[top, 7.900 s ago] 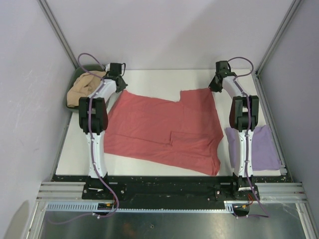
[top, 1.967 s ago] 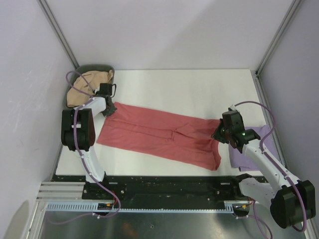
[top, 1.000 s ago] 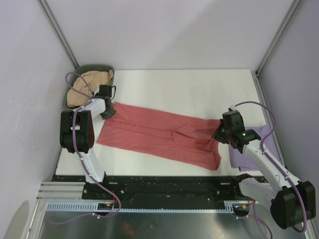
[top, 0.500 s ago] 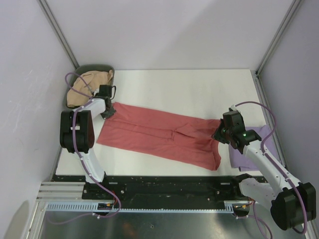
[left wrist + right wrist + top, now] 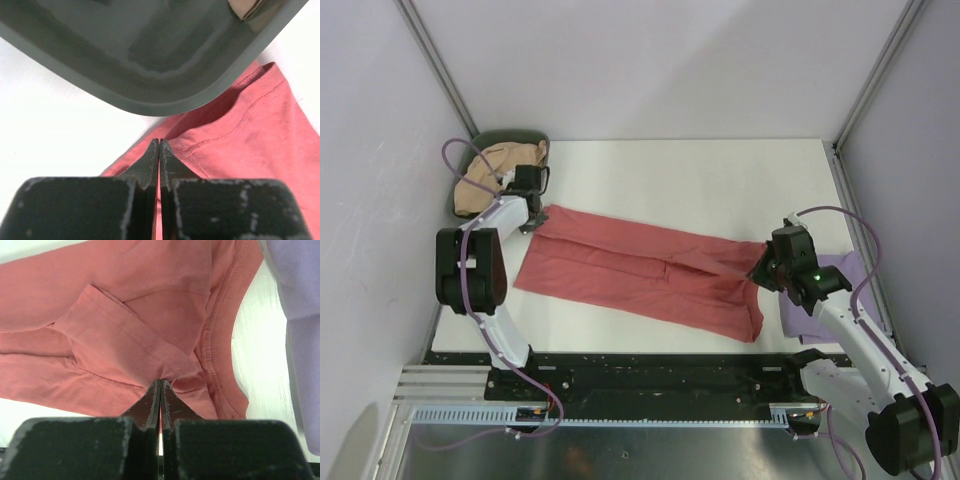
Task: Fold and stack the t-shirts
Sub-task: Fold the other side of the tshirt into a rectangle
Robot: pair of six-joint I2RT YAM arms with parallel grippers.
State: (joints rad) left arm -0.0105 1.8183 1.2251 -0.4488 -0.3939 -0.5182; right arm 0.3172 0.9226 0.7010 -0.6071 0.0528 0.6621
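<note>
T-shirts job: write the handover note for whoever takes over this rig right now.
Left gripper: jaws shut on the salmon-red t-shirt at its left end, beside the dark green bin.
Right gripper: jaws shut on a fold of the same shirt near its collar.
Lavender t-shirt: flat at the near right, partly under the right arm.
Tan t-shirt: bunched in the bin.
Done: red shirt narrowed into a long band.
Left: fold it across, stack it, then fold and stack the tan one.
</note>
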